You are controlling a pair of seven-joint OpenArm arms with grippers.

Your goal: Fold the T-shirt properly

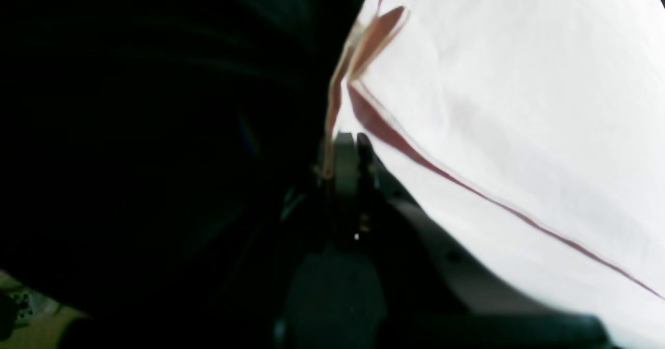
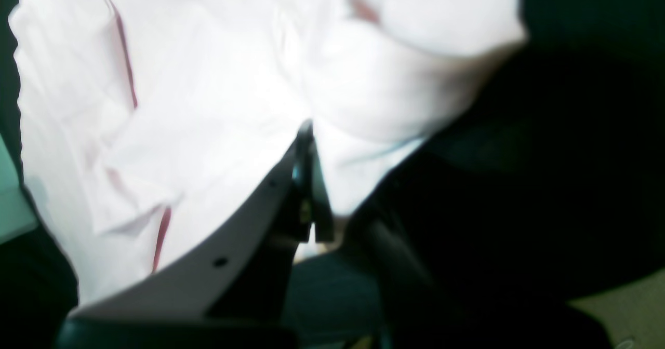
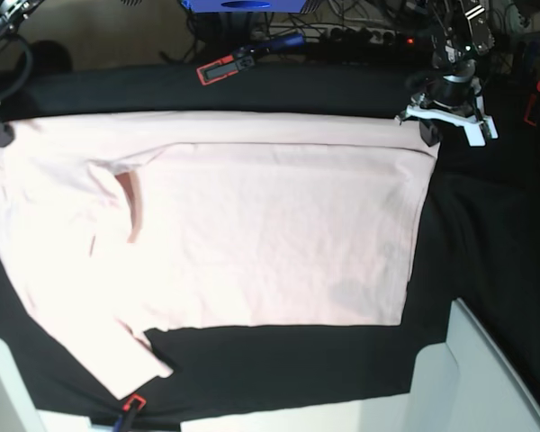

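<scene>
One pale pink T-shirt point(image 3: 252, 243) on one black table cloth point(image 3: 486, 261).
Two grippers: left gripper point(image 1: 347, 149) and right gripper point(image 2: 306, 146) each pinch its edge.

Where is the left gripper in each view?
Left wrist: left gripper at centre, shut on the T-shirt edge.
Right wrist: not in it; only the right gripper shows.
Base: upper right, at the shirt's far right corner.
Shared landmark: the T-shirt on the black cloth.

The base view looks down from high up on the whole T-shirt point(image 3: 225, 243), while both wrist views sit very close to its edges, blurry
</scene>
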